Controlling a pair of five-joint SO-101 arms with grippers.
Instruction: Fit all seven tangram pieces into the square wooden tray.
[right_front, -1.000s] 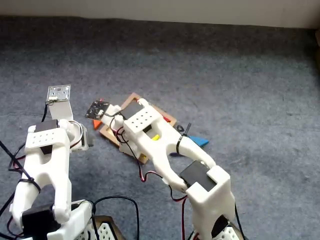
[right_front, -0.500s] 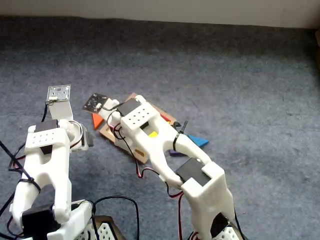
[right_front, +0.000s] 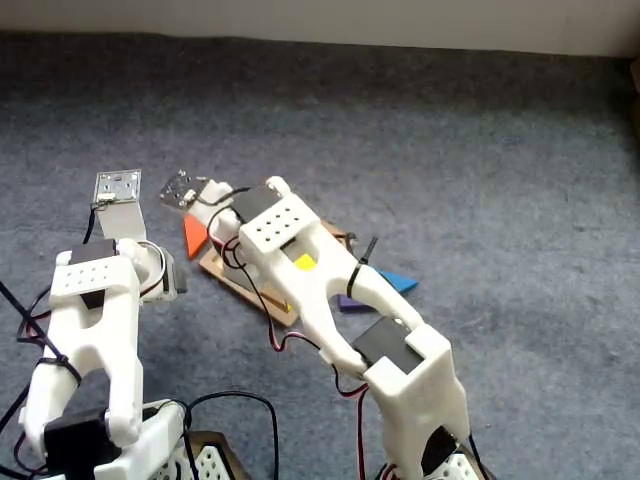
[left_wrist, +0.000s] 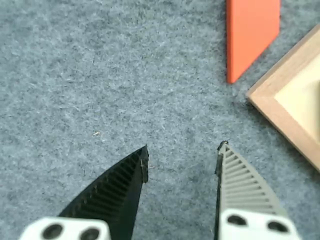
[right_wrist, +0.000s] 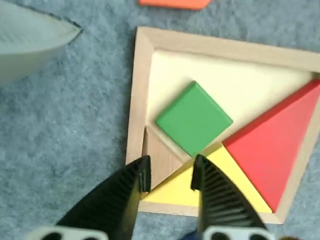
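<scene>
Your right pincer (right_wrist: 170, 172) hangs slightly parted and empty over a corner of the square wooden tray (right_wrist: 140, 100), where a green square piece (right_wrist: 194, 119), a red triangle (right_wrist: 272, 150) and a yellow triangle (right_wrist: 170, 192) lie. Your left pincer (left_wrist: 182, 149) is partly open and empty above the grey carpeted desk (left_wrist: 75, 75), near the flat orange piece (left_wrist: 252, 30) lying just outside the tray.

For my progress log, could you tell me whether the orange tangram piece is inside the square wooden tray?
Out: the orange tangram piece lies on the grey carpet, just outside the square wooden tray.
</scene>
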